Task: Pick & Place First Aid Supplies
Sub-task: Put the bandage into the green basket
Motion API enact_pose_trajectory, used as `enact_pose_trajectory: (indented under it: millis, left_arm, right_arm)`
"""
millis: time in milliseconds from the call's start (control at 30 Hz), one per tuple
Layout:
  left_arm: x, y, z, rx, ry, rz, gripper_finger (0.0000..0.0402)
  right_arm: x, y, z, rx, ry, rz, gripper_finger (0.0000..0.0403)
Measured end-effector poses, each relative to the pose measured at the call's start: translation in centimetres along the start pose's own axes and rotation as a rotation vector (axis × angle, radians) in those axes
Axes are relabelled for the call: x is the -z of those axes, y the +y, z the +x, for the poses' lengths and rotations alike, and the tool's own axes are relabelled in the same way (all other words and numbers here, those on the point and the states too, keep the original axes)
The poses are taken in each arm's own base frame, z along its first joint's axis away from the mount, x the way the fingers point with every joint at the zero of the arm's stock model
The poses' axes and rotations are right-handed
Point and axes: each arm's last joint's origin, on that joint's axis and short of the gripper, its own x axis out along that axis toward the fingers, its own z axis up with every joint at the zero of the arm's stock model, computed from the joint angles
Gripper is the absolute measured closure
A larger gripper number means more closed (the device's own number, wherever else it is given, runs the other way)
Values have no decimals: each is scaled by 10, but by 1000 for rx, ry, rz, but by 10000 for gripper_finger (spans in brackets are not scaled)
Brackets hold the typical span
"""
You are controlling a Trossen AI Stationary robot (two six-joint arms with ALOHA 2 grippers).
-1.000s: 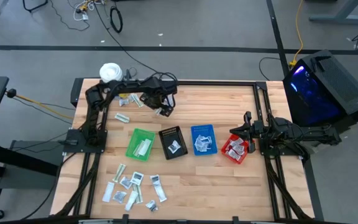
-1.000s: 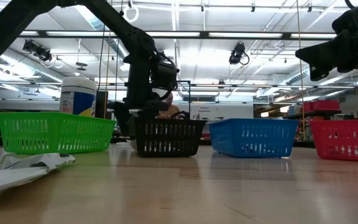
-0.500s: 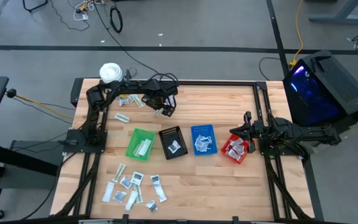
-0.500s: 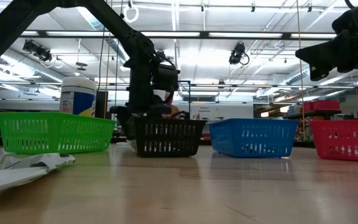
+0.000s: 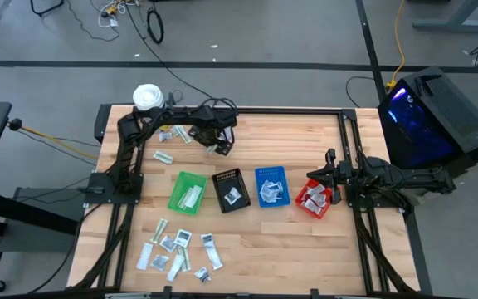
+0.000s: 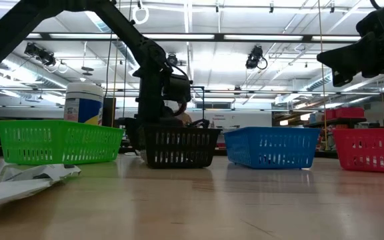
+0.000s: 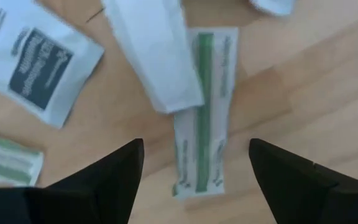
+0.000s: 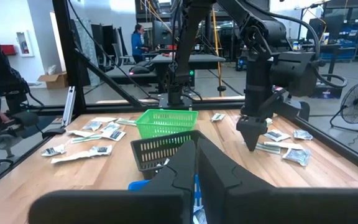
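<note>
The first aid supplies lie in two heaps, one by the table's far left (image 5: pixel 171 135) and one at the near left (image 5: pixel 177 252); more sit inside the bins. My left gripper (image 5: pixel 219 149) hangs open over the far heap, pointing down. In the left wrist view (image 7: pixel 196 146) its fingers stand on either side of a green-striped strip packet (image 7: pixel 205 118) lying flat on the wood, without touching it. A white packet (image 7: pixel 154 56) overlaps that strip's far end. My right gripper (image 5: pixel 326 184) waits shut above the red bin (image 5: pixel 314 200).
The green (image 5: pixel 187 191), black (image 5: pixel 231 189), blue (image 5: pixel 271 186) and red bins stand in a row across the table's middle. A white tub (image 5: pixel 147 96) stands at the far left corner. A sachet with a dark label (image 7: pixel 35 65) lies beside the strip. People show in the room beyond the table.
My left gripper has sunk toward the table behind the black bin, still open, and shifted slightly over the far heap. The packets have stayed where they were.
</note>
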Motion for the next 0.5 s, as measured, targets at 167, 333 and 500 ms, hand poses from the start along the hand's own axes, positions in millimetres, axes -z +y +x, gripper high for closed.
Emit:
enact_pose_trajectory:
  millis: [167, 333, 500]
  left_arm:
    - [0, -1, 0, 8, -1, 5, 104]
    - [0, -1, 0, 7, 0, 6, 122]
    - [1, -2, 0, 8, 1, 11, 168]
  right_arm:
    - [0, 0, 0, 0, 0, 0, 380]
    - [0, 0, 0, 0, 0, 0, 380]
    - [0, 0, 0, 0, 0, 0, 380]
